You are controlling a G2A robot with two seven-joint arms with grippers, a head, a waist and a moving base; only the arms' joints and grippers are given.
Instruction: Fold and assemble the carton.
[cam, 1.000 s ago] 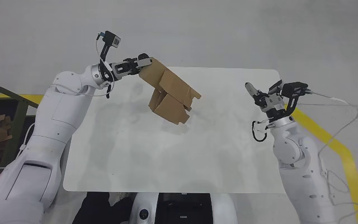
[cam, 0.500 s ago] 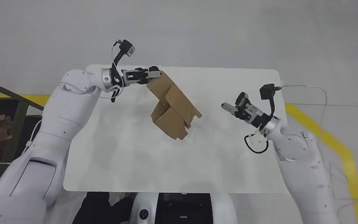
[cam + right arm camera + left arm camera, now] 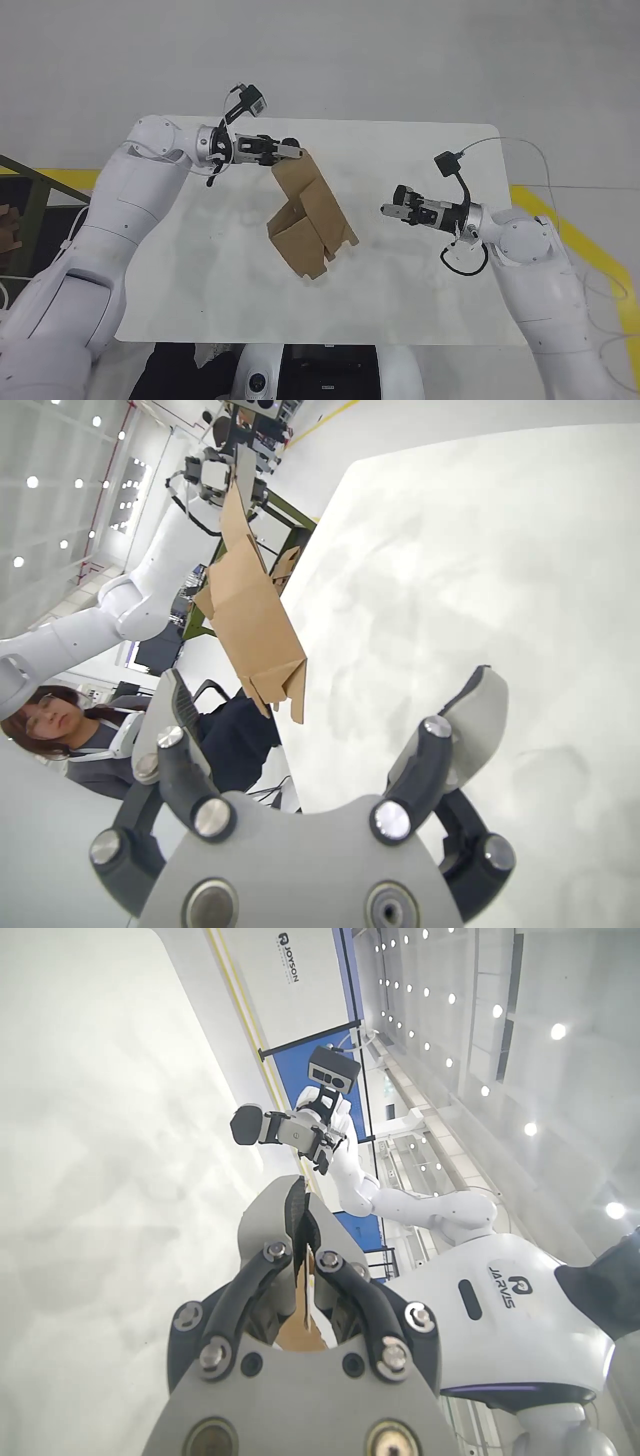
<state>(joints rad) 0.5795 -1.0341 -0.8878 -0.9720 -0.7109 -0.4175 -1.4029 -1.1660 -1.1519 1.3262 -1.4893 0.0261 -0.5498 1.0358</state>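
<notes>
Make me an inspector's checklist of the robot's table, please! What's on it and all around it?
Surface: white table, faint grey smudges.
Job's things: brown carton, partly folded, flaps loose, hanging over the table's middle.
Clutter: nothing seen.
End effectors: left end effector shut on the carton's upper edge; right end effector open, beside the carton, apart from it.
Cables: thin cable and black loop behind the right end effector.
Surroundings: grey floor, yellow floor line, green frame.
</notes>
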